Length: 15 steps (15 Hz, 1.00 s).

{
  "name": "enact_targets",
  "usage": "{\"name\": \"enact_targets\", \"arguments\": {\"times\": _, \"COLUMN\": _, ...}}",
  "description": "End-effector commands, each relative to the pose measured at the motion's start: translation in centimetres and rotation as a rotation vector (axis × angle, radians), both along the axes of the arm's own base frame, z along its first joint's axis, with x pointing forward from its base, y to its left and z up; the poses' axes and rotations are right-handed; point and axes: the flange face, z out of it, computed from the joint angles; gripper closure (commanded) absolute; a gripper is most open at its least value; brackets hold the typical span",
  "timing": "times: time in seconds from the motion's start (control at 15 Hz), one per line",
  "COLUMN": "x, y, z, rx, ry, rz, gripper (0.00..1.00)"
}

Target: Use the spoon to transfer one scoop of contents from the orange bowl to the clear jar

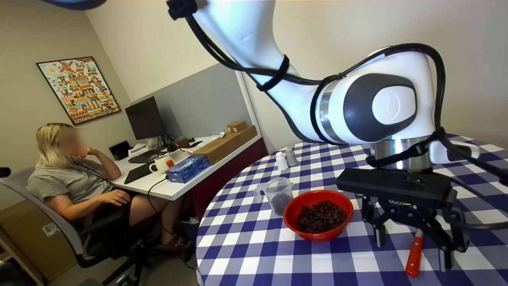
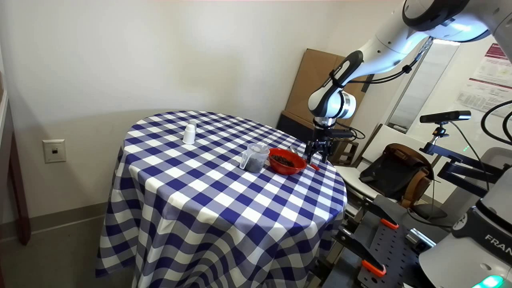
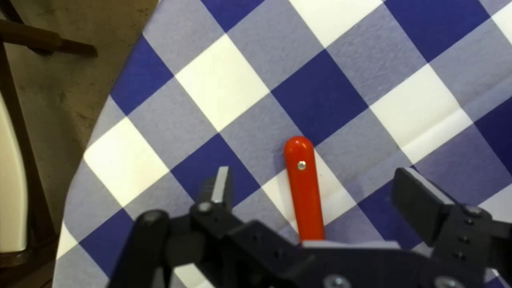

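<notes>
The spoon's red-orange handle (image 1: 414, 258) lies on the checkered cloth; it also shows in the wrist view (image 3: 306, 196). My gripper (image 1: 412, 249) is open and empty above the handle, one finger on each side, as the wrist view (image 3: 320, 184) shows. The spoon's head is hidden behind the gripper in the wrist view. The orange bowl (image 1: 317, 237) stands beside the gripper and holds dark brown lumpy contents (image 1: 322, 216). The clear jar (image 1: 274, 188), a transparent cup with a handle, stands upright next to the bowl with dark material at its bottom. Bowl (image 2: 286, 172) and jar (image 2: 257, 152) show in both exterior views.
A white shaker (image 1: 281, 162) and a grey shaker (image 1: 291, 157) stand farther back on the table. The rounded table edge (image 3: 96, 128) lies to the left in the wrist view. A person (image 1: 79, 178) sits at a desk away from the table.
</notes>
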Motion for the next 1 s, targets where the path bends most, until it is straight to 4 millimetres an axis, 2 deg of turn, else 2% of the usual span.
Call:
{"name": "enact_targets", "arguments": {"times": 0.0, "x": -0.1, "y": -1.1, "z": -1.0, "rx": 0.000, "ry": -0.003, "rz": 0.021, "gripper": 0.06}}
{"name": "enact_targets", "arguments": {"times": 0.07, "x": -0.2, "y": -1.2, "z": -1.3, "rx": 0.001, "ry": -0.001, "rz": 0.022, "gripper": 0.14}}
{"name": "enact_targets", "arguments": {"times": 0.13, "x": -0.3, "y": -1.2, "z": -1.5, "rx": 0.003, "ry": -0.001, "rz": 0.025, "gripper": 0.29}}
{"name": "enact_targets", "arguments": {"times": 0.4, "x": -0.4, "y": -1.3, "z": -2.1, "rx": 0.005, "ry": -0.002, "rz": 0.029, "gripper": 0.60}}
{"name": "enact_targets", "arguments": {"times": 0.73, "x": -0.2, "y": -1.4, "z": -1.5, "rx": 0.001, "ry": -0.010, "rz": 0.033, "gripper": 0.98}}
{"name": "enact_targets", "arguments": {"times": 0.93, "x": 0.3, "y": -1.1, "z": -1.1, "rx": 0.005, "ry": -0.018, "rz": 0.042, "gripper": 0.93}}
